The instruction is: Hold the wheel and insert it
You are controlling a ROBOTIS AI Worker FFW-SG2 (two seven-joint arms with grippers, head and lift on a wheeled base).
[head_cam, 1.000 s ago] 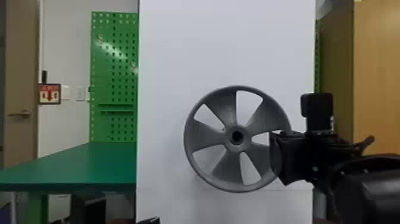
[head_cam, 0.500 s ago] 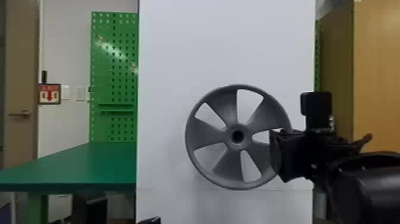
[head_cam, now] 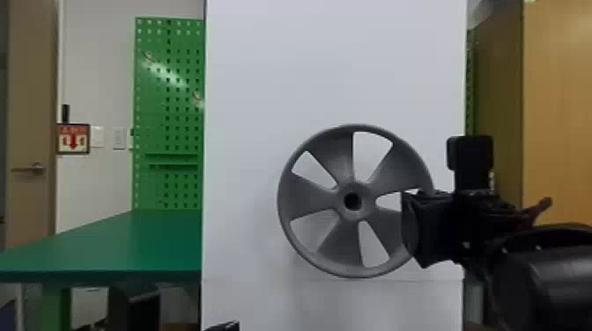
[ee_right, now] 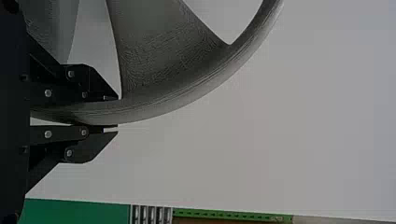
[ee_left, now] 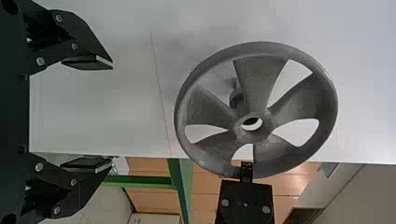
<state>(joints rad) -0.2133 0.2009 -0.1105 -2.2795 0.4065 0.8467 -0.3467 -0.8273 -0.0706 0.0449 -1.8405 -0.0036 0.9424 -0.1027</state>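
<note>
In head view, extends right arm (head_cam: 550,281) in from lower right edge, aiming right gripper (head_cam: 409,226) toward left of frame. Holds wheel (head_cam: 339,200) by right part of rim, just right of centre and a bit low in frame. In right wrist view, has right gripper (ee_right: 114,112) narrow, rim pinched between 2 fingers: 1 inside the rim, 1 outside. Keeps wheel upright, front face toward head camera, 5 openings and hub hole visible, in front of white board (head_cam: 334,66).

At bottom edge of head view, left of wheel, shows just a dark sliver of left gripper (head_cam: 223,326). In left wrist view, has left gripper (ee_left: 106,114) wide and empty, 2 fingers well apart. Points toward white board, with wheel past fingertips, not touching them. Through an opening in wheel, shows grey stub (ee_left: 236,97) between wheel and board. Cannot tell if touching hub.

In head view, has green table (head_cam: 132,246) at lower left, green pegboard (head_cam: 154,97) at upper left, door (head_cam: 31,132) at far left, wooden cabinet (head_cam: 559,110) at upper right.
</note>
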